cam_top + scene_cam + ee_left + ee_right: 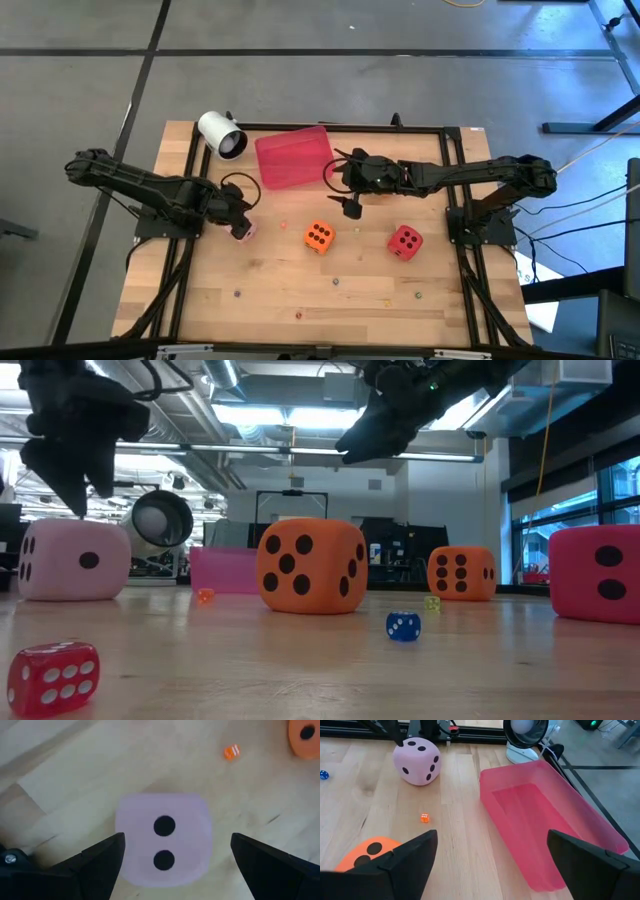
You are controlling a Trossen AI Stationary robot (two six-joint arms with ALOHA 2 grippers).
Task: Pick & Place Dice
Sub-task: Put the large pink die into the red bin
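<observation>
The pale pink die (pixel 162 839) sits flat on the wooden table (pixel 270 290) directly beneath the left gripper (pixel 243 229), between its two spread fingers (pixel 95 862) and touching neither; a cube has no long axis to speak of, and its upward face shows two pips in a line running away from that wrist. In the right wrist view the same die shows two pips on top. The left arm reaches in low from the table's left edge, its pincer pointing down and apart, empty. An orange die (pixel 319 237) lies below and a little to the left of the right gripper (pixel 352 206) in the high view, six pips up, squarely seated. The red die (pixel 405 241) rests to the right of it, on the far side from the left pincer, four pips up. A second orange die (pixel 461 573) shows only in the low view, far back. The right arm stretches in from the right edge, its pincer apart and empty, hovering just beside the red tray (pixel 294 158); a white lamp-like cylinder (pixel 222 134) lies beyond the tray's left corner. Tiny coloured dice (pixel 403 626) are scattered over the boards.
</observation>
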